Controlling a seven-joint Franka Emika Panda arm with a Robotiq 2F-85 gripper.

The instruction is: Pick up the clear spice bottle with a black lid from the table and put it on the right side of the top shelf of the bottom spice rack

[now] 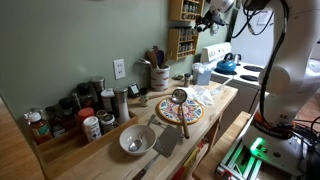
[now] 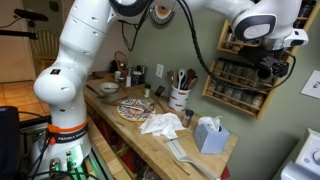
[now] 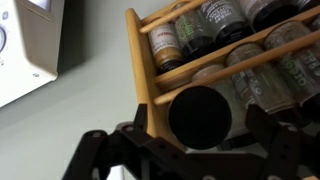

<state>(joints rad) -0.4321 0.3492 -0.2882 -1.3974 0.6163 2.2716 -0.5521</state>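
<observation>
In the wrist view the spice bottle (image 3: 200, 115) sits between my gripper's (image 3: 200, 152) two dark fingers, its round black lid facing the camera. It stands unheld close to the end post of the bottom spice rack (image 3: 145, 70), level with a tier of small dark-lidded jars (image 3: 215, 35). In both exterior views the gripper (image 2: 272, 66) (image 1: 208, 20) is raised at the rack (image 2: 238, 85) (image 1: 182, 40) by the top shelf's (image 2: 245, 62) right end, well above the table (image 1: 120, 150) (image 2: 150, 140). The bottle's glass body is mostly hidden.
A smaller wooden rack (image 1: 183, 9) hangs above. On the countertop are a utensil crock (image 1: 159, 76) (image 2: 179, 98), a patterned plate (image 1: 180, 112) (image 2: 135, 108), a white bowl (image 1: 136, 140), dark-lidded canisters (image 1: 75, 110), a white cloth (image 2: 160, 124) and a tissue box (image 2: 209, 134). A stove with a blue kettle (image 1: 227, 64) stands beyond.
</observation>
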